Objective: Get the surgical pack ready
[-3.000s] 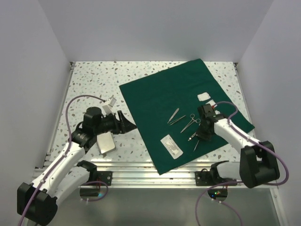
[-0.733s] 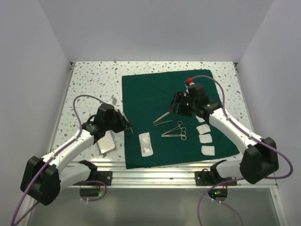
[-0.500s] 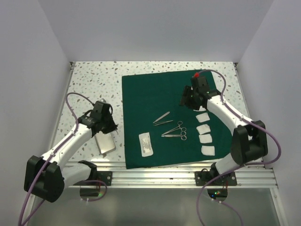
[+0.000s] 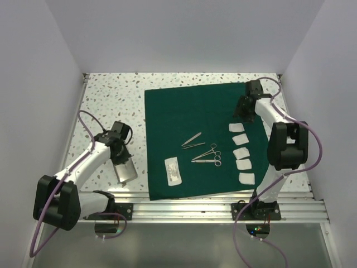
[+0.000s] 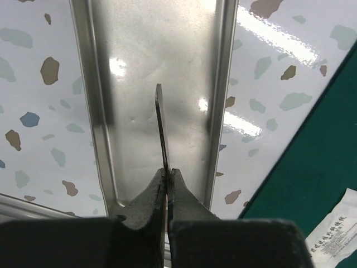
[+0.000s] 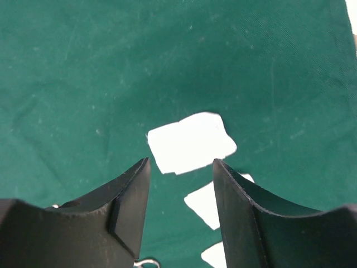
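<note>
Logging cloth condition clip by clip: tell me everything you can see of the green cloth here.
The green cloth is a dark, matte fabric sheet, spread flat as a broad rectangle on the speckled table, its near edge reaching the metal rail. Faint creases show up close. On it lie tweezers, ring-handled forceps, a white packet and a column of five white gauze squares. The right gripper hovers over its far right part, jaws open.

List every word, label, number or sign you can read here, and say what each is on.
White packet on the green cloth: lines of dark print, too small and blurred to read in the top and left wrist views.
No other word, brand, number or sign shows.
</note>
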Robot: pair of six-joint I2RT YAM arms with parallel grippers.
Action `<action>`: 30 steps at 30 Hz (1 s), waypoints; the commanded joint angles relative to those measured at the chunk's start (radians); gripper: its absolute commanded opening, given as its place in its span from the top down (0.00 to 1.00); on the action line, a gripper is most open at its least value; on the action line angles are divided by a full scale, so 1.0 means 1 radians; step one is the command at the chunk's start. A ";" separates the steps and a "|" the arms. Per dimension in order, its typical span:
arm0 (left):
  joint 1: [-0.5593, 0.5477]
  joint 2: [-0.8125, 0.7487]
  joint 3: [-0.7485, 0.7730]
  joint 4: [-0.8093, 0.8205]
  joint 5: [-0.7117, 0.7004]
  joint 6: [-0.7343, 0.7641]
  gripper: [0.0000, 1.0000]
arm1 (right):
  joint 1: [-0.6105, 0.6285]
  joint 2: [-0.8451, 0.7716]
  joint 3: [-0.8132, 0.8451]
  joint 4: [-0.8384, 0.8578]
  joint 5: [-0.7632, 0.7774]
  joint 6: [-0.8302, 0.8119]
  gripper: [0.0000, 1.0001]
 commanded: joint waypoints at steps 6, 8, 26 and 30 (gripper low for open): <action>0.018 0.049 0.023 -0.033 -0.011 0.022 0.89 | 0.006 0.099 0.093 -0.010 -0.023 -0.027 0.49; 0.021 0.042 0.021 -0.018 0.003 0.035 0.86 | -0.008 0.110 0.094 -0.001 -0.044 -0.041 0.49; 0.026 -0.156 0.130 0.013 0.188 0.130 0.40 | -0.048 0.234 0.169 -0.004 0.042 -0.053 0.74; 0.026 -0.222 0.123 0.096 0.260 0.147 0.44 | -0.083 0.288 0.192 -0.001 0.071 -0.055 0.82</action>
